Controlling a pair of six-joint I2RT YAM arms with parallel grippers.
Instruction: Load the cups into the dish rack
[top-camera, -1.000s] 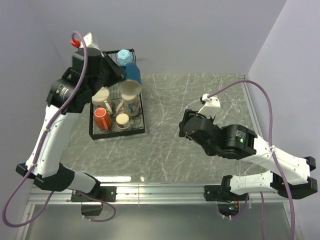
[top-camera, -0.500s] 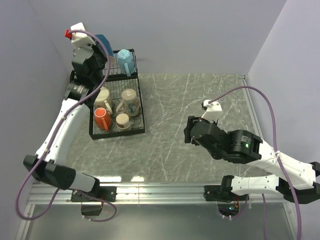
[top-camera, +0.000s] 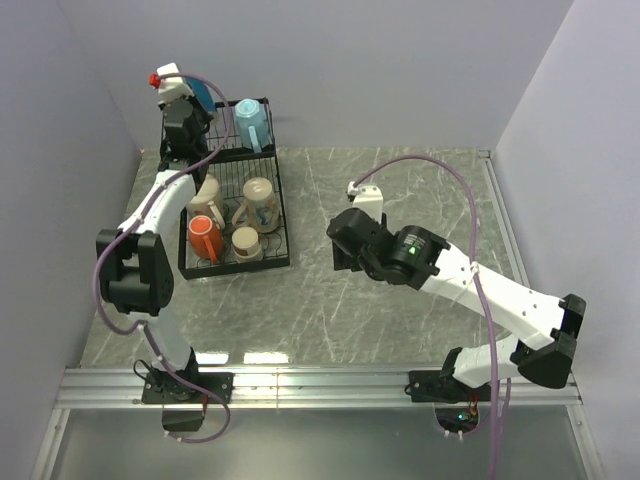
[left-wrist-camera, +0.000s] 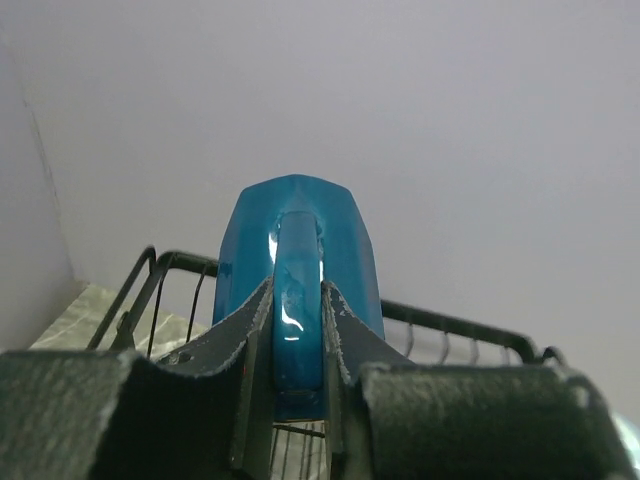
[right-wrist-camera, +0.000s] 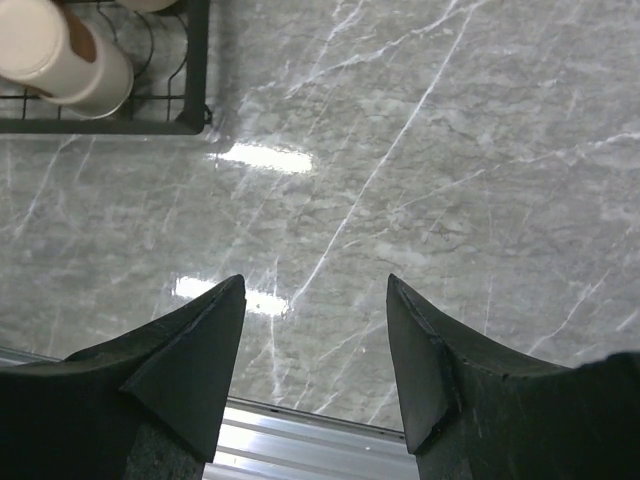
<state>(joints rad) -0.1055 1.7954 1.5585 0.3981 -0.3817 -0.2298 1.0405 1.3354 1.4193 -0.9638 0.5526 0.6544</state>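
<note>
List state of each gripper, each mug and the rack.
dark blue mug: held by handle, over dish rack
left gripper: shut on dark blue mug
light blue mug: on upper shelf
orange-red mug: in lower tier
cream mugs: in lower tier
right gripper: open, empty

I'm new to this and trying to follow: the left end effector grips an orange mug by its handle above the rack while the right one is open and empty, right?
Nearly. The mug held by the left end effector is dark blue, not orange; the left wrist view shows it. The rest is right.
</note>
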